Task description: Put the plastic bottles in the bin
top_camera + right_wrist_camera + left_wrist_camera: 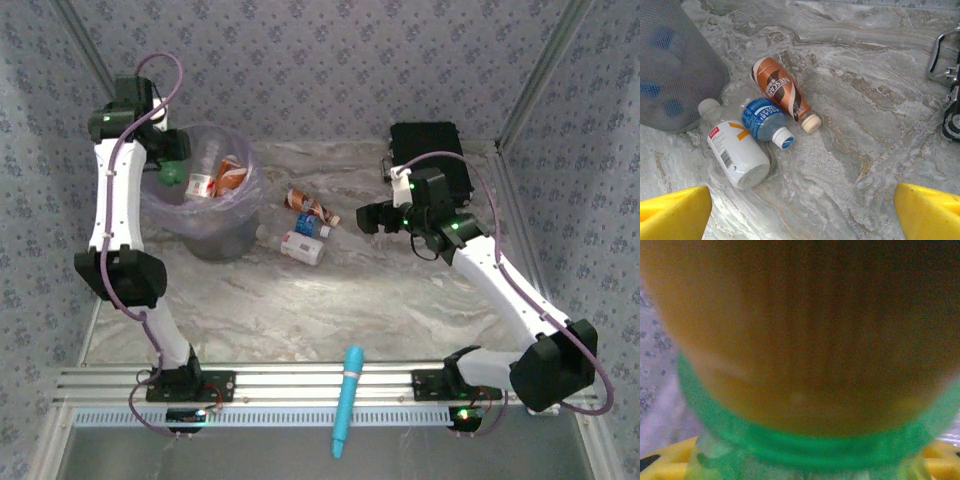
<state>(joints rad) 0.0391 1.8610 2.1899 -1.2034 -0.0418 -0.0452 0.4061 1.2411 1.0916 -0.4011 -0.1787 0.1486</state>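
You are holding the left gripper over the bin, its jaws clenched on a green bottle that is hanging just above the bin's mouth, so this one is looking a release away from done. Several bottles in the bin are already lying on the liner. Three are waiting on the table, huddled together just beside the bin's wall: a brown bottle, a blue-labelled bottle and a white bottle, all on their sides. Your right gripper is hovering near them with its jaws spread wide and nothing between them. By this reckoning you are about halfway, with one drop and three pickups remaining.
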